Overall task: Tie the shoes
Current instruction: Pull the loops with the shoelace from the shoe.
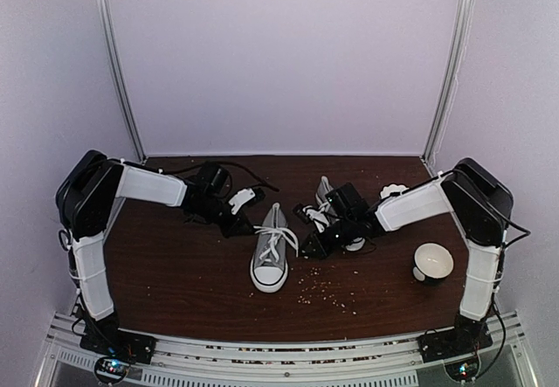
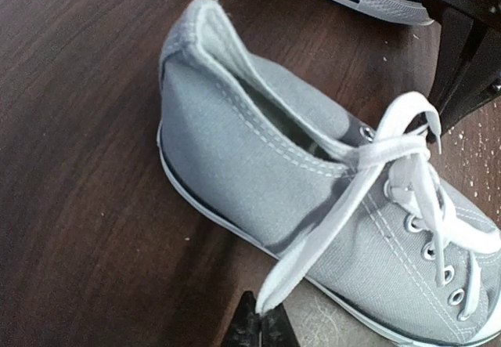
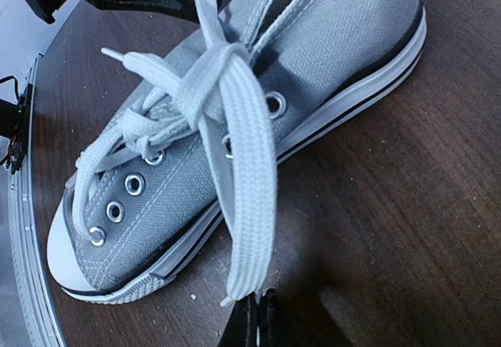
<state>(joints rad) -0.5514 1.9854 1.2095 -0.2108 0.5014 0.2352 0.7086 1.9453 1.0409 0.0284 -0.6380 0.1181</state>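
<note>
A dark wood-grain counter (image 1: 175,273) carries two grey sneakers. The near sneaker (image 1: 270,265), with white laces (image 1: 276,240), lies mid-counter, toe cap toward the near edge. The far sneaker (image 1: 324,191) sits behind it to the right, partly hidden. A white bowl (image 1: 432,262) stands near the right edge, with pale crumbs (image 1: 327,289) scattered beside the near sneaker.

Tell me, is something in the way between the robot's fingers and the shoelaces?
Nothing visible is. The left fingers are shut on one white lace end of the grey shoe, and the right fingers are shut on the other lace end.
</note>
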